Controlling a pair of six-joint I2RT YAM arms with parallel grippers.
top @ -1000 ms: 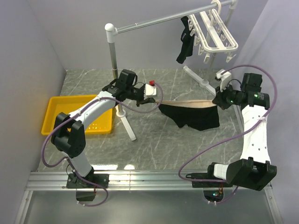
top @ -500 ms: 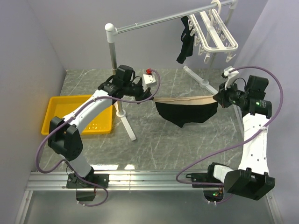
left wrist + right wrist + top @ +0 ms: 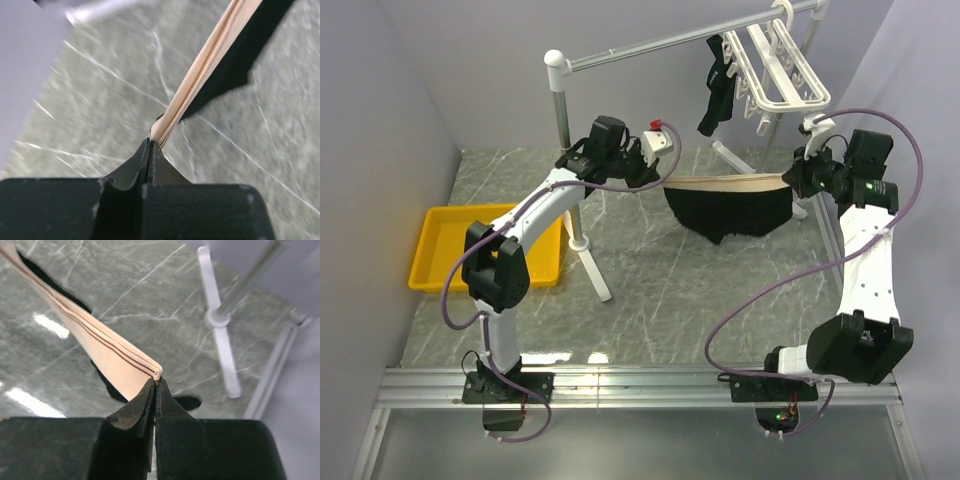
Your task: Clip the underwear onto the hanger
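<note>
Status: my left claw (image 3: 658,182) is pressed together on one end of the underwear (image 3: 730,205), pinching the tan waistband (image 3: 725,183). The left wrist view confirms it. There the left claw (image 3: 150,143) has its jaws meeting, and the folded waistband (image 3: 200,70) runs straight out from the tips.

My right claw (image 3: 788,181) is clamped on the other end. In the right wrist view the right claw (image 3: 156,382) is closed with the corner of the waistband (image 3: 100,347) nipped at the tips.

The underwear is stretched taut between both claws, in the air above the table (image 3: 650,290), with the black body sagging below the band. It sits below the hanger (image 3: 780,70) and is not touching it.

The hanger hangs tilted from the rail stand (image 3: 650,42) at the far right. A narrow black garment (image 3: 715,85) dangles at its left side; I can't tell which it is clipped to, the hanger or the rail.

Markings: the only thing I can make out on the waistband is two thin dark stripes along its length. The red-and-white module (image 3: 658,140) on my left wrist has print too small to read.

The yellow tray (image 3: 425,250) sits on the table at the left.
</note>
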